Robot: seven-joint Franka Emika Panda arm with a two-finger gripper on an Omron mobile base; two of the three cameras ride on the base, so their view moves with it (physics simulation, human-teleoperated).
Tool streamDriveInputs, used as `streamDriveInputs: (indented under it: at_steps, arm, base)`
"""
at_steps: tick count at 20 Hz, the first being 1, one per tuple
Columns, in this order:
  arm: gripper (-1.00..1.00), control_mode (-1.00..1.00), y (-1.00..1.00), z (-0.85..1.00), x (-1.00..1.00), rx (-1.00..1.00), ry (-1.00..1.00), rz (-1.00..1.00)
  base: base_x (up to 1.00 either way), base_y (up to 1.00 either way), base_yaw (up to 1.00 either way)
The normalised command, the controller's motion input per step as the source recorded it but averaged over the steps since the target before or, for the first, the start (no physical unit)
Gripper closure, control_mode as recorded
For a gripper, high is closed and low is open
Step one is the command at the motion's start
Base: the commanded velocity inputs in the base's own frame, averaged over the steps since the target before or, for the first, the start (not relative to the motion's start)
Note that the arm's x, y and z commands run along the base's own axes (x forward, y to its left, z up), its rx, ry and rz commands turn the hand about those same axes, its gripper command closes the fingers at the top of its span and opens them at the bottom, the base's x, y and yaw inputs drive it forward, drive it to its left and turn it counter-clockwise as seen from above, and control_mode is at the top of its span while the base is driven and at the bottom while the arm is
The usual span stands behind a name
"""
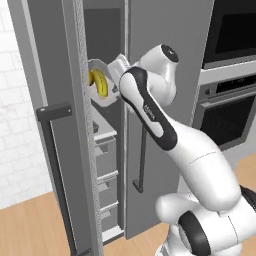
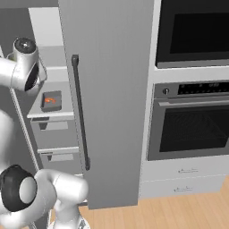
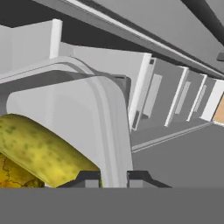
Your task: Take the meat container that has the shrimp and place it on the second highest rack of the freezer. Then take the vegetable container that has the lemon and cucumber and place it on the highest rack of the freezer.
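Gripper (image 3: 113, 178) clamped on the rim of the vegetable container (image 1: 107, 82), carried tilted at the open freezer (image 1: 65, 60), level with its upper rack, for insertion. Cucumber (image 3: 41, 151) and lemon (image 3: 11, 173) inside. Meat container (image 2: 51, 101) with shrimp (image 2: 50, 100) already shelved lower in the freezer.

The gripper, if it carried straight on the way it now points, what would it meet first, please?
The gripper is shut on the rim of the vegetable container. Straight ahead along that rim, past the tray's far corner, likely come the freezer interior's pale panels, though depth is unclear.
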Motion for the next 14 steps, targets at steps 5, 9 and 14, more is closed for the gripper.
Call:
streamDriveInputs:
  at_steps: [5, 9, 14]
  arm:
    - [1.00, -1.00, 0.33, 0.09, 0.44, 0.00, 0.07, 0.00]
    - [1.00, -1.00, 0.31, 0.00, 0.38, 0.00, 0.02, -0.01]
    - [1.00, -1.00, 0.05, -0.17, 0.47, 0.06, 0.00, -0.02]
  base:
    - [0.00, 0.00, 0.00]
    - [0.00, 0.00, 0.00]
    - [0.00, 0.00, 0.00]
